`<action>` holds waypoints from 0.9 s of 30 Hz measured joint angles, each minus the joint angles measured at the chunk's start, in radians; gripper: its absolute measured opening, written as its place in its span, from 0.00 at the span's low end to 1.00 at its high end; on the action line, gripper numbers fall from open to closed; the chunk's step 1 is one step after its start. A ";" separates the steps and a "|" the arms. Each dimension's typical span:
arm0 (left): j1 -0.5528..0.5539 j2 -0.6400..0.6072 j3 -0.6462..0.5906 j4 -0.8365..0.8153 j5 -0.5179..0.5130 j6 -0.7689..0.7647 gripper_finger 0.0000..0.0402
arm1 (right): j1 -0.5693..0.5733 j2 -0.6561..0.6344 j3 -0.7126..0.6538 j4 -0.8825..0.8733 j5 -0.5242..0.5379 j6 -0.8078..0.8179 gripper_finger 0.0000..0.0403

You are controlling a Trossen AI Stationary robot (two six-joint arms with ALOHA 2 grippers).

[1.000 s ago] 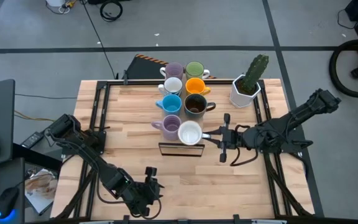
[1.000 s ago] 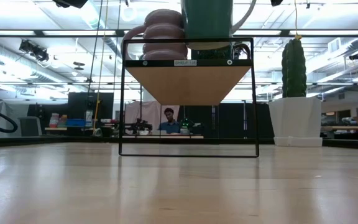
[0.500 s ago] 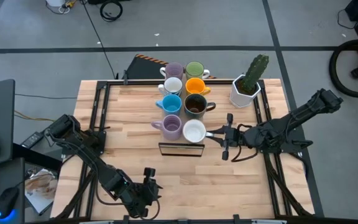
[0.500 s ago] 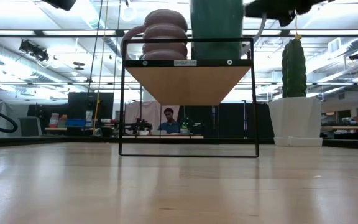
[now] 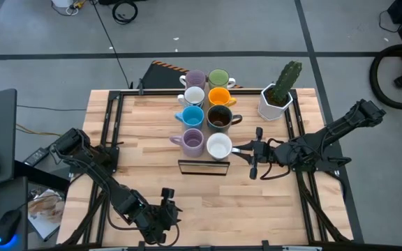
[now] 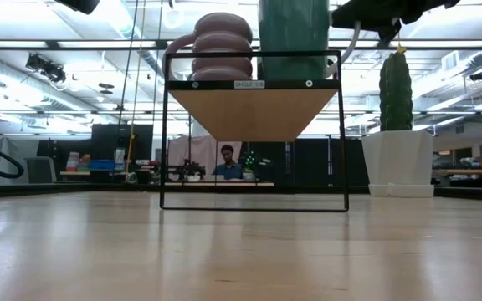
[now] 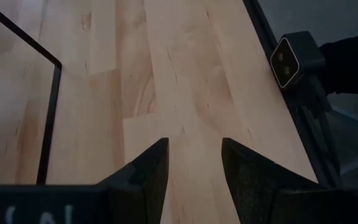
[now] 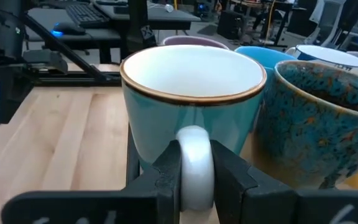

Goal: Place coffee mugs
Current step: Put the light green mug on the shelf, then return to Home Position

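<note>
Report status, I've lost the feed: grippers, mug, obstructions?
Right gripper shut on the teal mug handle, on rack beside brown mug. Left gripper open, idle at near edge. Nothing obstructing.

Cactus pot (image 5: 279, 97) at table's (image 5: 145, 139) far right corner; black-framed shelf (image 6: 254, 109) left of it.

Eight mugs (image 5: 206, 117) in two rows on the rack (image 5: 203, 166), cactus pot (image 5: 276, 102) to their right.
</note>
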 joint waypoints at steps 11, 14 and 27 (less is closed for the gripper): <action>0.000 0.000 0.000 0.000 0.000 0.002 0.39 | -0.026 0.000 -0.001 0.001 -0.010 0.064 0.43; 0.000 0.000 0.000 0.000 0.000 0.008 0.39 | -0.031 -0.001 -0.001 0.014 -0.021 0.050 0.49; 0.012 -0.158 0.000 -0.051 -0.005 0.181 0.39 | -0.026 -0.189 0.017 -0.057 -0.079 0.015 0.63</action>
